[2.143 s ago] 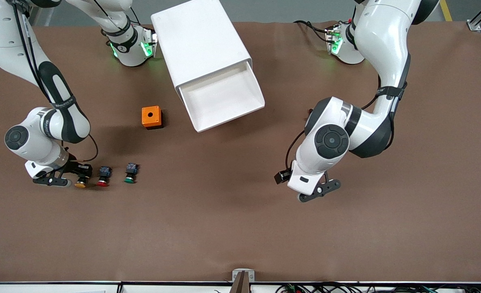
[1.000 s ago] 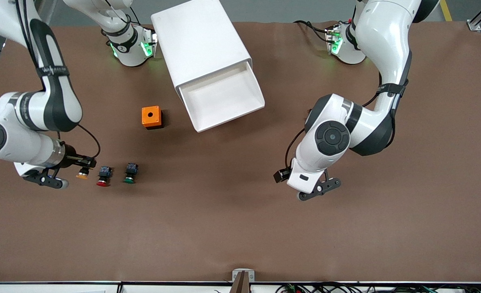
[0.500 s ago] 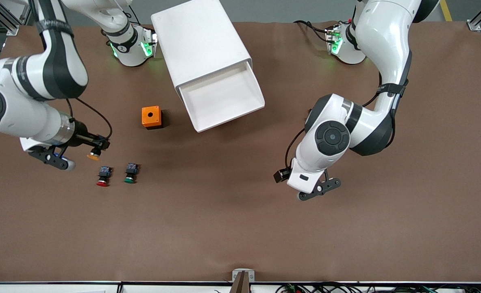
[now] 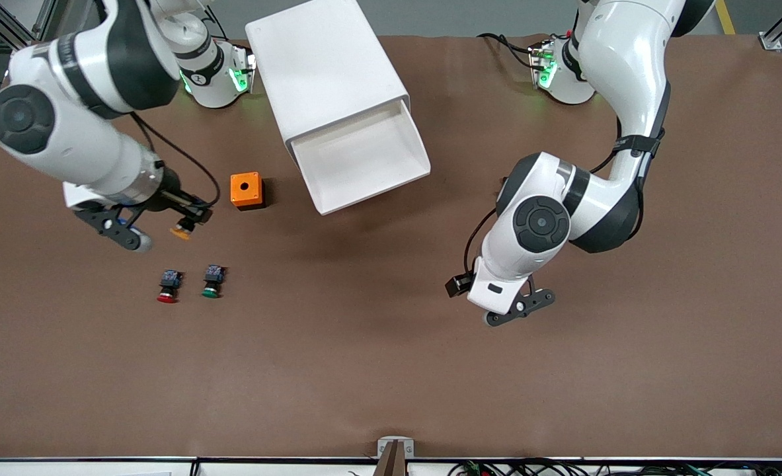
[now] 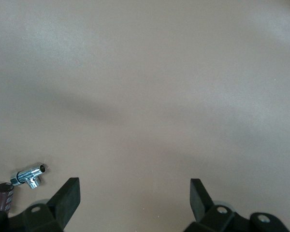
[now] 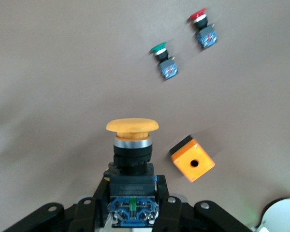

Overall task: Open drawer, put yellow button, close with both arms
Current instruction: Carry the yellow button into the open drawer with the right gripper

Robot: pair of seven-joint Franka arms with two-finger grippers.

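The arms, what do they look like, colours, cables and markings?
Both are glossy white jointed arms with black joint bands and round dark joint caps. Each ends in a black two-finger end effector, the left end effector and the right end effector. Black cables loop at each wrist; green lights glow at the bases.

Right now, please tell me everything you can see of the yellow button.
The yellow button is a small push-button with a wide, flat yellow-orange mushroom cap, a silver ring under it, a black body and a blue-grey rear block. The right gripper is shut on that rear block and holds it off the table, cap pointing away from the gripper. In the front view it hangs over bare table beside the orange box, apart from the red and green buttons.
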